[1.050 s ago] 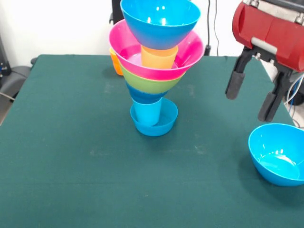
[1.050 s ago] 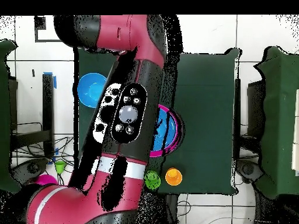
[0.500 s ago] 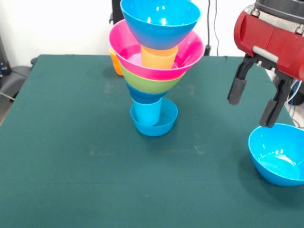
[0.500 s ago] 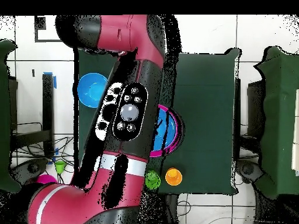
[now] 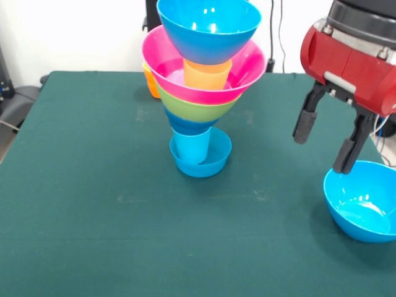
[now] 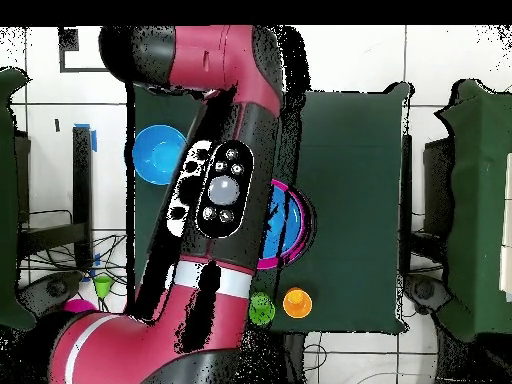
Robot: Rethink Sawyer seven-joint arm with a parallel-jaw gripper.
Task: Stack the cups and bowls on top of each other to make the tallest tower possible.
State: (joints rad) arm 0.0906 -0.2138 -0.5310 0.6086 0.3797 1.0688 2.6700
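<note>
The tower stands mid-table: a small blue bowl at the bottom holds a light blue cup. Above it widen a blue bowl, a lime green bowl and the pink bowl. An orange cup in the pink bowl carries a large blue bowl. My gripper hangs open and empty at the right, well above the height of a loose large blue bowl. In the overhead view the arm hides the gripper and most of the tower. The loose blue bowl shows beside the arm.
Another orange cup stands behind the tower at the table's far edge. From above, an orange cup and a green cup sit side by side near the table's bottom edge. The green cloth covers the table.
The gripper has come down a little, closer to the loose blue bowl's rim. Its fingers stay open. The tower and bowls have not moved.
</note>
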